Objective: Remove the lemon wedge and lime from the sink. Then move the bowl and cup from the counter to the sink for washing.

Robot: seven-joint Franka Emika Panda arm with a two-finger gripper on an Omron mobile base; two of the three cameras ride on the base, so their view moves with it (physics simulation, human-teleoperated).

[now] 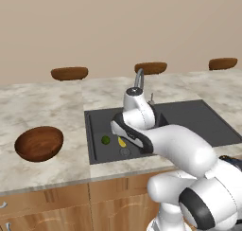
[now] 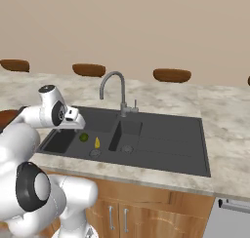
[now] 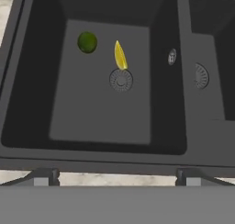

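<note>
Lemon wedge and lime wait in the basin under a spread claw

Lemon wedge (image 3: 120, 55) lies on the floor of the left basin of the sink (image 1: 208, 126), its lower tip just beside the round drain (image 3: 121, 80); the lime (image 3: 87, 42) sits near it on the same floor, apart from the wedge. Both are loose, nothing touching them. The claw (image 3: 117, 177) hangs above the basin's near edge with its fingertips (image 3: 45, 177) set wide and nothing between them, which reads as a hover before the first pick rather than a grip. The bowl (image 1: 39, 143) rests on the counter (image 1: 47, 102) well to the left of the sink, presumably left there until the fruit is out.

From the left base camera the arm covers much of the basin and the lower part of the faucet (image 2: 113, 88). The right base camera cuts the bowl off at the frame's edge. No bright green cup can be picked out. Whether the wedge actually touches the drain rim is too fine to tell
</note>
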